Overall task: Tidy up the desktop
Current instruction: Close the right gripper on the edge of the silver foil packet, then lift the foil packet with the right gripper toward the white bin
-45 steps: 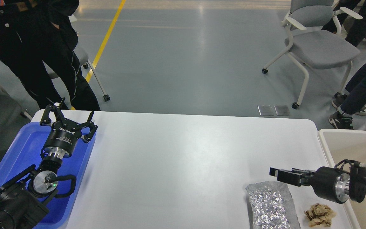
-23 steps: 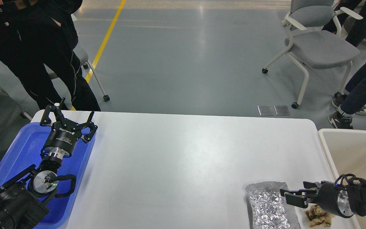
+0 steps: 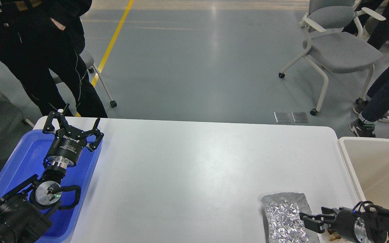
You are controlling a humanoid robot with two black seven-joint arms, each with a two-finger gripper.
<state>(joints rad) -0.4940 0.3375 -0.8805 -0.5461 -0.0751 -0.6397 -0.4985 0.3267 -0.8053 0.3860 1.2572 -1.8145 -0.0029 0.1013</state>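
On the far left I have the tray [image 3: 29,158], blue plastic, sitting at the left end of the desktop [image 3: 194,168]; what I can see of its floor is bare, though my left arm covers much of it. My left gripper [image 3: 72,125] hangs over the tray's far right corner with its fingers spread wide and nothing between them, which I judge to be a parked, ready pose: out of the way of the work on the other side, and already above the place where sorted things would go. The desktop itself is the wide white top that fills the middle of my view, running from the tray to the bin, and its whole centre holds nothing. Near the front right lies a foil bag [image 3: 287,219], crinkled and silver, flat on the top. Just right of it my right gripper [image 3: 311,222] sits low at the table's front edge, fingers wide apart, right beside the bag's right edge and over a small brown scrap [image 3: 333,237] that is mostly hidden under it; I cannot tell whether it touches either. I read this as lining up to pick rubbish. The bin [image 3: 346,158], beige and open, stands against the table's right end, close enough for a short carry; the part of its inside that I can see is empty.
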